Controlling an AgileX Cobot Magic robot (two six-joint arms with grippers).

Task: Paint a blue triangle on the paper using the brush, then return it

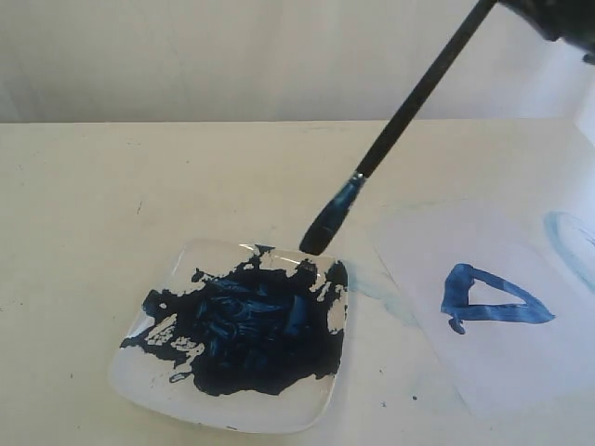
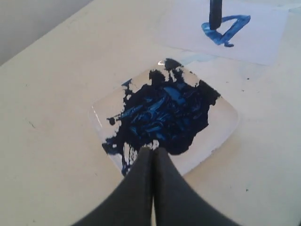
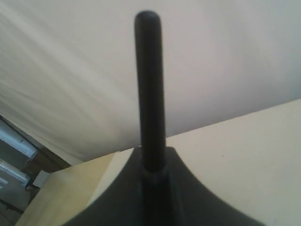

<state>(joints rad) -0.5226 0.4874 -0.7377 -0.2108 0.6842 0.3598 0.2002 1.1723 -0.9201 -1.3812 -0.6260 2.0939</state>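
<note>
**Right gripper holds a paintbrush by the paint plate; a blue triangle sits on the paper**

The right gripper (image 3: pixel 153 172), black, is clamped narrowly around the handle of the long, thin black paintbrush (image 1: pixel 409 111), which has a silver band and blue-stained bristles. The brush slants down from the gripper towards the far right corner of the white square plate (image 1: pixel 130 372). In the exterior view its bristle tip sits at that corner. In the left wrist view the tip appears lifted clear of the plate. Most of the plate is covered in thick, dark blue paint.

The left gripper (image 2: pixel 151 155), also black, hangs over the plate's near edge with its jaws pressed together and nothing between them.

To the right of the plate, just apart from it, lies the thin, pale white rectangular sheet of paper (image 1: pixel 418 269), flat on the cream tabletop (image 1: pixel 93 204). On the paper is the thick-lined, dark blue triangle (image 1: pixel 502 314), with a white centre. A faint light-blue smear (image 1: pixel 572 242) curves along the paper's side farthest from the plate.
</note>
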